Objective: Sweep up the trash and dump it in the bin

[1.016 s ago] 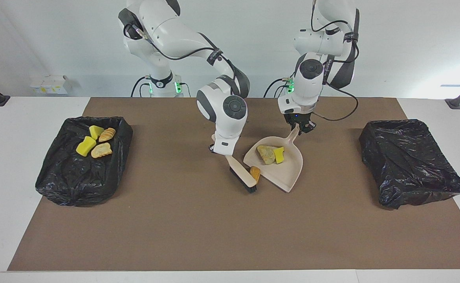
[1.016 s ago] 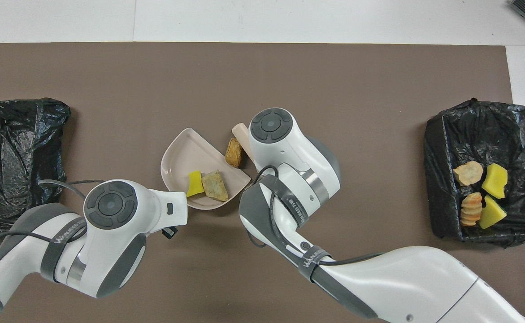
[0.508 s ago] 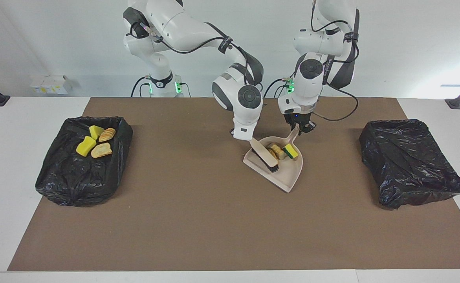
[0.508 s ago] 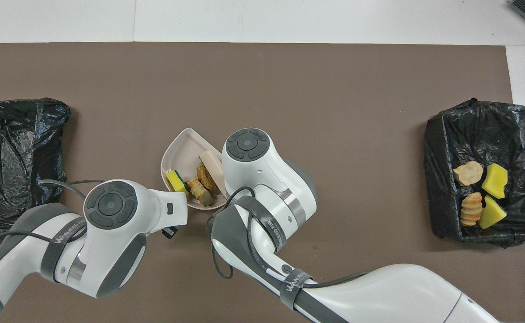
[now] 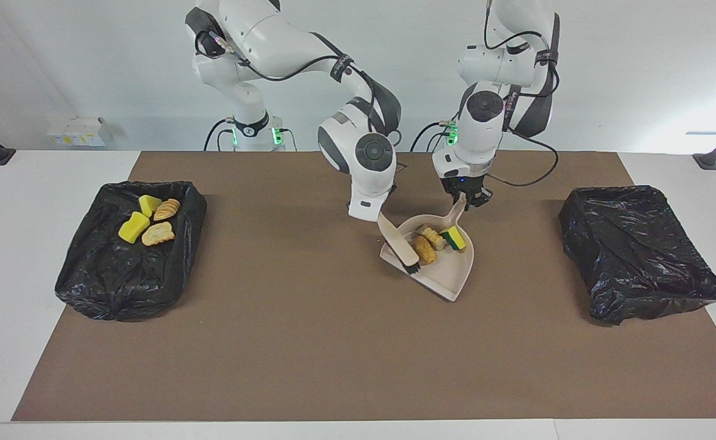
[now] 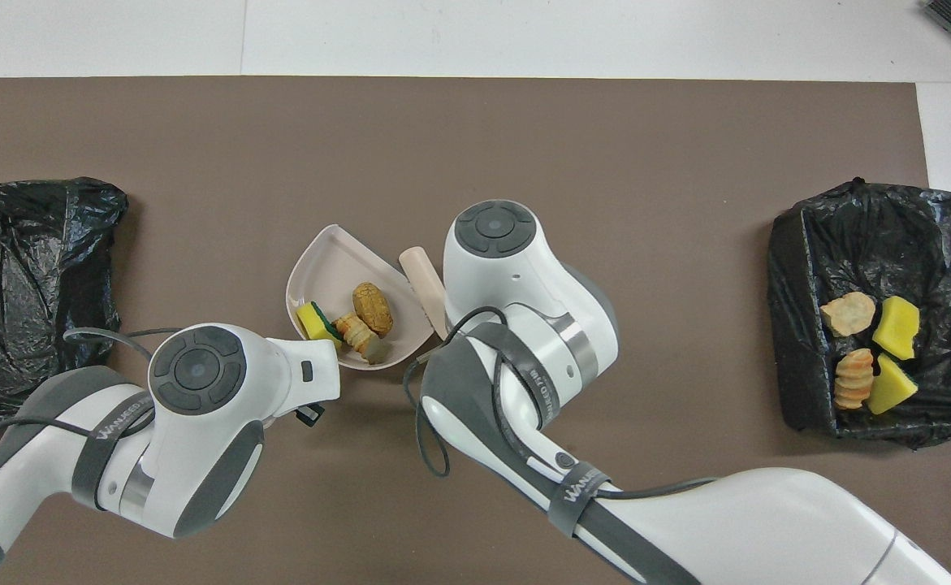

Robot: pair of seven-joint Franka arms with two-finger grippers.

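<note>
Facing view: left gripper point(image 5: 469, 201) jaws clamp dustpan point(image 5: 449, 272) handle; right gripper point(image 5: 371, 215) jaws hidden, cannot tell. 3 trash pieces point(image 5: 434, 241) in pan, 4 in bin point(image 5: 98, 269). You risk spilling if pan tilts toward lip.

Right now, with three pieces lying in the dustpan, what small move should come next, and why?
Probably lift the dustpan a little with the left gripper, which holds its handle. All three trash pieces sit inside it, none shows on the mat, and the brush in the right gripper is at the pan's edge, so sweeping looks done. Then carry it to a bin.
</note>
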